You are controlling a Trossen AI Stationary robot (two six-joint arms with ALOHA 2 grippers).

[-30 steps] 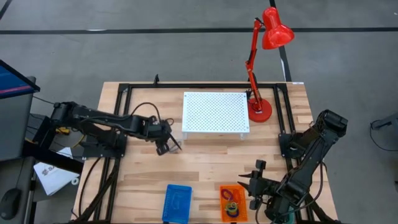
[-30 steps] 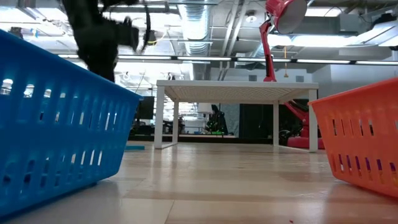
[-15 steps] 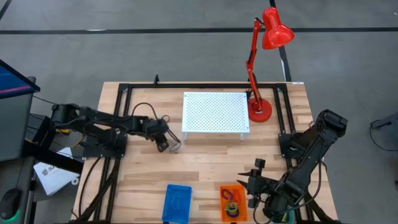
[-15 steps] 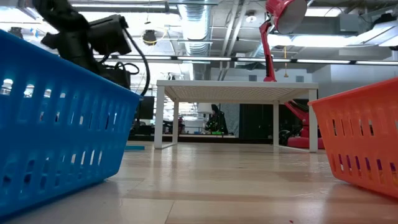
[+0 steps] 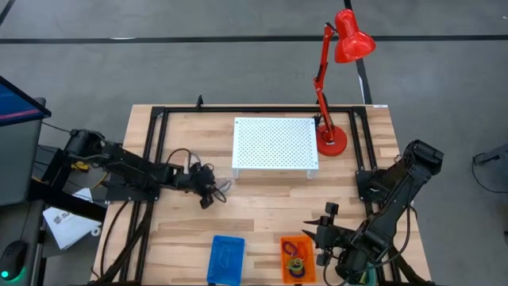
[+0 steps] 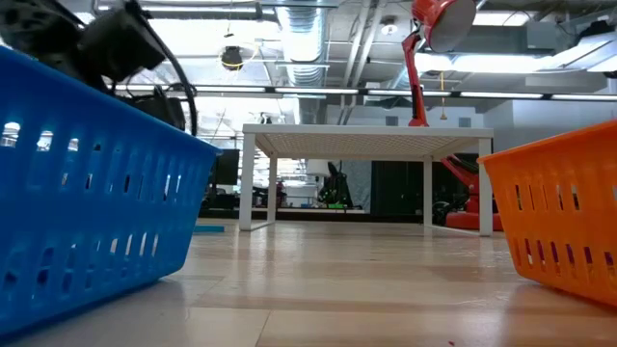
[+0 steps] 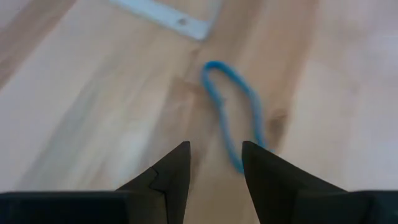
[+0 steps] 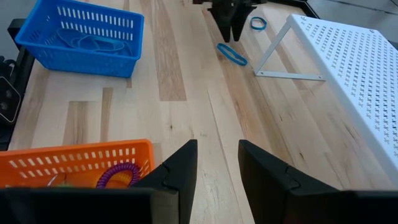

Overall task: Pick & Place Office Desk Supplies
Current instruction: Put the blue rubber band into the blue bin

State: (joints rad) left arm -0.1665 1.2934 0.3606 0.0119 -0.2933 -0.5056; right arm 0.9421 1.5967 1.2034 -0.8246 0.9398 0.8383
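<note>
Left gripper [image 7: 214, 163] hangs low over the table, fingers parted and empty, a blue loop [image 7: 233, 112] just ahead beside the white stand [image 5: 275, 144]. Judged step: approach. Next: straddle and close. Right gripper [image 8: 216, 163], parted, waits near the orange basket [image 8: 68, 163].

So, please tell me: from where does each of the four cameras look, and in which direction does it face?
High view: above the table, looking down at a slant; both arms show.
Low view: at table-top height, looking across between blue basket and orange basket; part of one dark arm shows.
Left wrist view: down onto a blue loop; left gripper open.
Right wrist view: across the table; right gripper open.
Shared: the right wrist view also shows that loop.
</note>
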